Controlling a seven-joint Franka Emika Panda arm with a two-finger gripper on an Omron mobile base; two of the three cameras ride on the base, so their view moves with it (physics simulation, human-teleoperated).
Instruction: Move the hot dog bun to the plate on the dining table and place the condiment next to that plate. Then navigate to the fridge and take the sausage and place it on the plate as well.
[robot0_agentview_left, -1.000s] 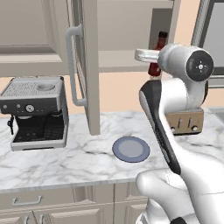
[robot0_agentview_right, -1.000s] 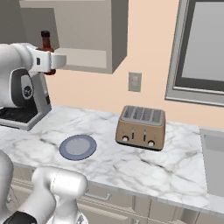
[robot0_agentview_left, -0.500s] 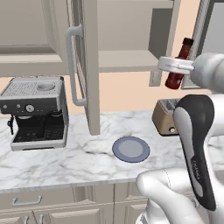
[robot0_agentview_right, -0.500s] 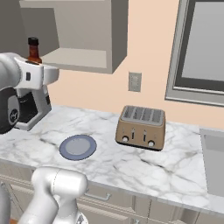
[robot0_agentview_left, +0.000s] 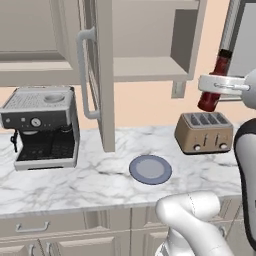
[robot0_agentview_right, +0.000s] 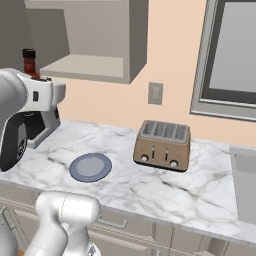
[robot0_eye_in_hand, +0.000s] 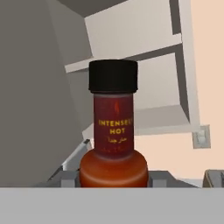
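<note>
The condiment (robot0_eye_in_hand: 114, 131), a slim dark-red bottle with a black cap, is held by its lower body in my gripper (robot0_eye_in_hand: 114, 178), which is shut on it. From the left base view the condiment (robot0_agentview_left: 210, 99) leans slightly and hangs in my gripper (robot0_agentview_left: 216, 86) above the toaster, out in front of the open wall cabinet. From the right, the black cap and neck of the condiment (robot0_agentview_right: 30, 62) stick up behind the white hand. A round blue-grey plate (robot0_agentview_left: 150, 168) (robot0_agentview_right: 90, 166) lies on the marble wall counter below. The hot dog bun, dining table, fridge and sausage are out of view.
A tan four-slot toaster (robot0_agentview_left: 204, 132) (robot0_agentview_right: 163, 145) stands right of the plate. A coffee machine (robot0_agentview_left: 42, 125) sits at the counter's left. The open cabinet door (robot0_agentview_left: 102, 75) juts forward over the counter. A sink edge (robot0_agentview_right: 245, 185) lies at far right.
The arm has carried the bottle out of the cabinet and rightward in the left base view, ending over the toaster. The bottle now leans a little. The grip holds; the camera has moved slightly.
</note>
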